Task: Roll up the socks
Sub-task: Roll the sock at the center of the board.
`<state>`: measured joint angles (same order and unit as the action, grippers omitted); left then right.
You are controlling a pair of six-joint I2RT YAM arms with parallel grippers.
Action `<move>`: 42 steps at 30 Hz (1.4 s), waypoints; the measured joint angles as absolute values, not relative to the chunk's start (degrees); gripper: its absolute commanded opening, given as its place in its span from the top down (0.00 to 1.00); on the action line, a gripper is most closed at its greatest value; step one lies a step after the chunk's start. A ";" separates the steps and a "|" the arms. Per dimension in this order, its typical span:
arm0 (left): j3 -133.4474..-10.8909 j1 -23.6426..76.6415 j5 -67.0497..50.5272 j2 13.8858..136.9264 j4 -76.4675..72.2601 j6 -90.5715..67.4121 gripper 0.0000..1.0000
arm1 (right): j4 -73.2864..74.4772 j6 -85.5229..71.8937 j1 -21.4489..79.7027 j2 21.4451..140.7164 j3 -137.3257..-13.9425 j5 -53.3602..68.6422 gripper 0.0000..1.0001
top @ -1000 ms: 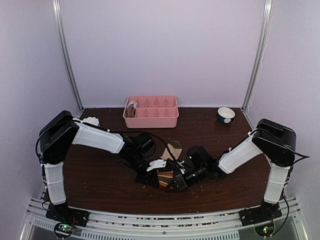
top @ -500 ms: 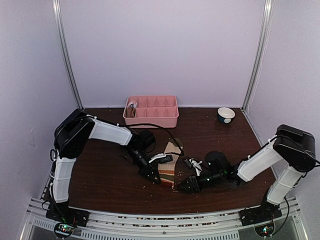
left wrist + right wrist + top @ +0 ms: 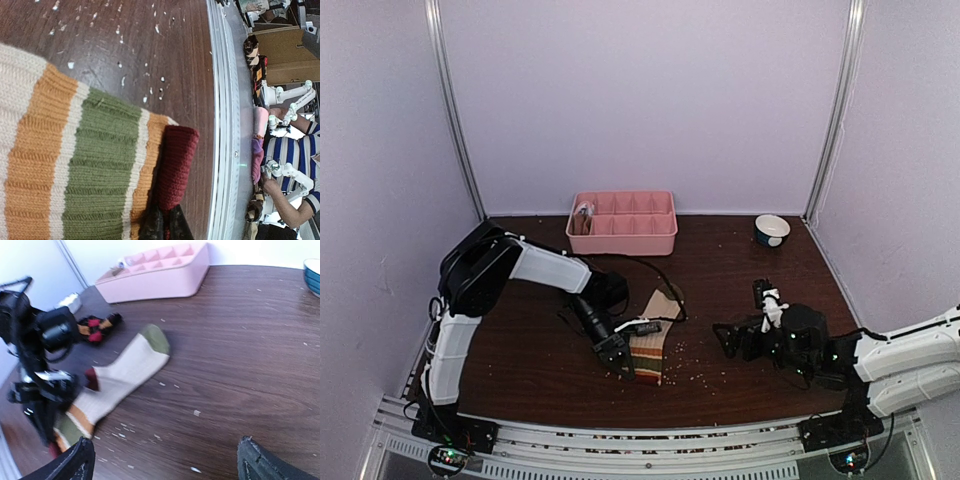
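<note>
Left wrist view settles what the overhead cannot: the left gripper point(image 3: 163, 226) is clenched on the dark red end of the striped sock point(image 3: 75, 165), which lies flat near the front rail point(image 3: 222, 125). Only the right wrist view shows the black socks point(image 3: 97, 326) to its far left, and the right gripper point(image 3: 165, 460) released, grasping nothing. We note pale crumbs point(image 3: 695, 375) across the dark wood table point(image 3: 740, 270). The pink tray point(image 3: 622, 222) and bowl point(image 3: 772, 230) stand at its far edge.

left arm point(image 3: 542, 268): white shells, black joints | right arm point(image 3: 910, 350): same | bases point(image 3: 455, 432): black, green lights
</note>
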<state>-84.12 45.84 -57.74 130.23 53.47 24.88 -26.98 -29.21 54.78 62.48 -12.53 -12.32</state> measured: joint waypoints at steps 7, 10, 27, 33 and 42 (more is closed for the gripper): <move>-85.47 45.87 -56.07 130.72 54.65 21.93 1.00 | -30.79 -10.92 72.49 72.18 -13.13 -20.27 0.05; -86.35 46.09 -54.85 130.91 55.48 20.47 1.00 | -34.02 -1.69 77.49 78.35 -14.39 -20.27 0.18; -88.97 46.61 -52.66 131.98 58.37 18.33 1.00 | -30.87 30.96 78.72 102.08 -37.54 -11.11 0.65; -89.41 46.61 -52.66 132.22 58.87 18.35 1.00 | -28.45 32.80 77.91 103.57 -38.35 -9.10 0.75; -90.17 46.61 -52.60 132.66 59.88 18.59 1.00 | -27.11 31.73 74.96 104.64 -40.21 -6.00 0.77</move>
